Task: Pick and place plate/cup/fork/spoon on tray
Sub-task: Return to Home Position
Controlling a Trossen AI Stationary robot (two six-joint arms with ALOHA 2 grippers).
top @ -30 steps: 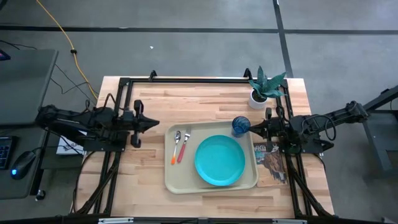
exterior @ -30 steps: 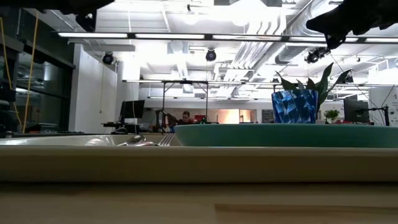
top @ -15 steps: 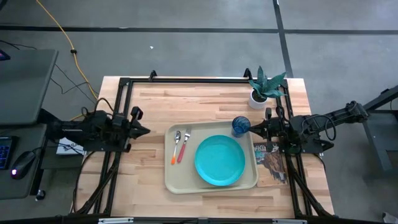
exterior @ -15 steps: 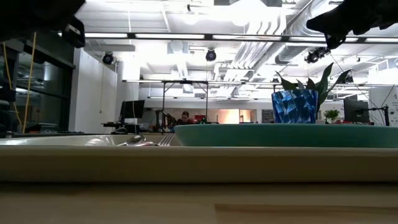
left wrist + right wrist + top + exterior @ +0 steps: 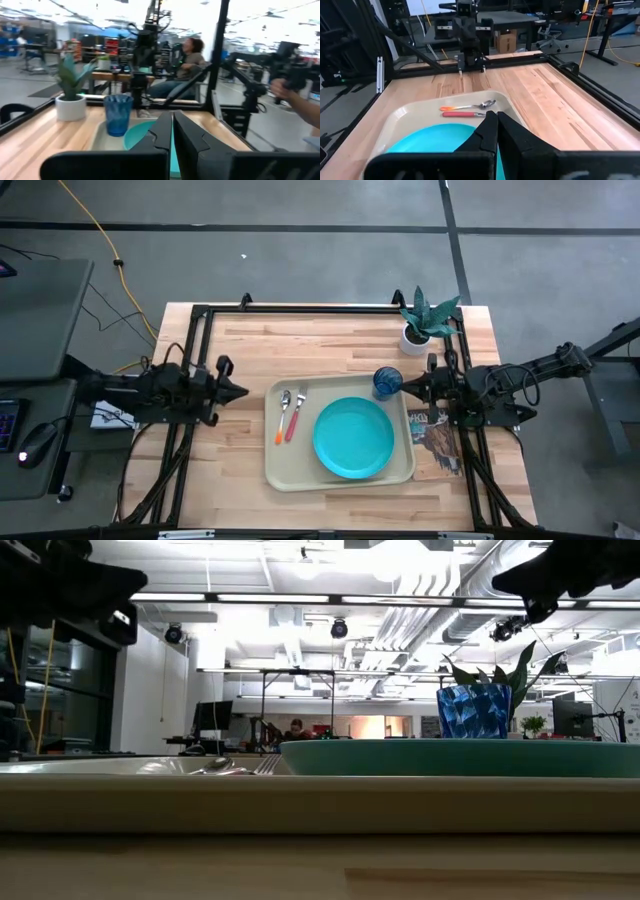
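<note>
The beige tray (image 5: 285,470) lies at the table's middle. On it are the turquoise plate (image 5: 353,438), the orange-handled spoon (image 5: 281,416) and, beside it, the red-pink-handled fork (image 5: 294,418). The blue cup (image 5: 388,382) stands upright in the tray's far right corner. My left gripper (image 5: 243,390) hovers left of the tray, shut and empty, as its wrist view (image 5: 172,131) shows. My right gripper (image 5: 403,387) hovers right of the cup, shut and empty, as its wrist view (image 5: 496,125) shows.
A white pot with a green plant (image 5: 425,320) stands at the far right. A printed booklet (image 5: 436,442) lies right of the tray under my right arm. A black frame (image 5: 300,308) runs along the table's edges. A seated person (image 5: 187,55) and a hand (image 5: 295,97) show beyond the table.
My left gripper has drawn back from the tray toward the table's left edge and has come lower. The things on the tray have stayed where they were.
</note>
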